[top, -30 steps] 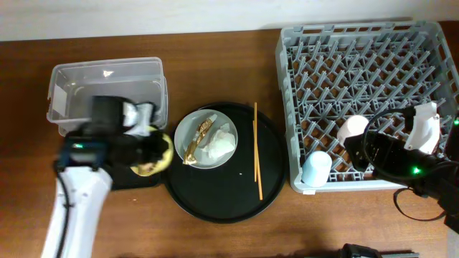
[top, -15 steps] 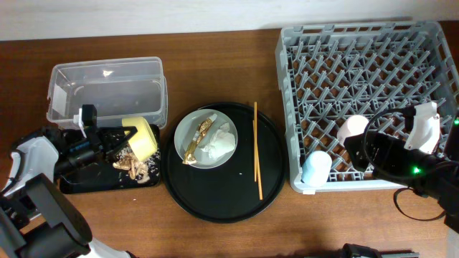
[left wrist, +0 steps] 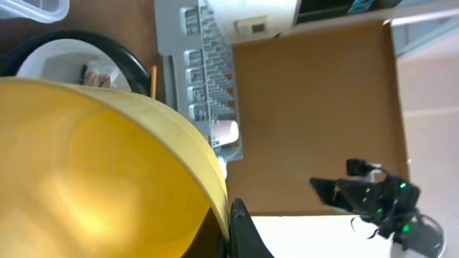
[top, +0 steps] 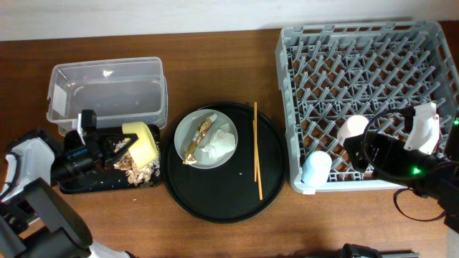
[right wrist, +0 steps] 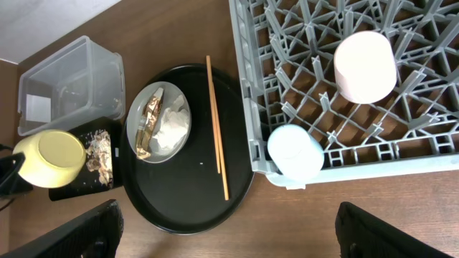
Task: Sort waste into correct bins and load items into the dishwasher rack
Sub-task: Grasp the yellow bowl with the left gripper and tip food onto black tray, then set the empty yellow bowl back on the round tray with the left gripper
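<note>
yellow bowl (top: 145,141) tipped on its side over the black tray (top: 77,186)
left gripper (top: 120,142) apparently clamps its rim above food scraps (top: 136,170); right gripper (right wrist: 228,218) has fingers spread wide, empty.

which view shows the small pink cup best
Right wrist: the small pink cup sits whole and unobstructed in the large grey plastic rack. Overhead shows it washed out and partly behind the right arm. Left wrist shows only a distant pale blur.

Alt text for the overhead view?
The left hand holds the yellow bowl tipped sideways over food scraps in the black tray. The plate, with napkin and wrapper, sits on the round tray beside chopsticks; blue cup and pink cup stand in the rack.
</note>
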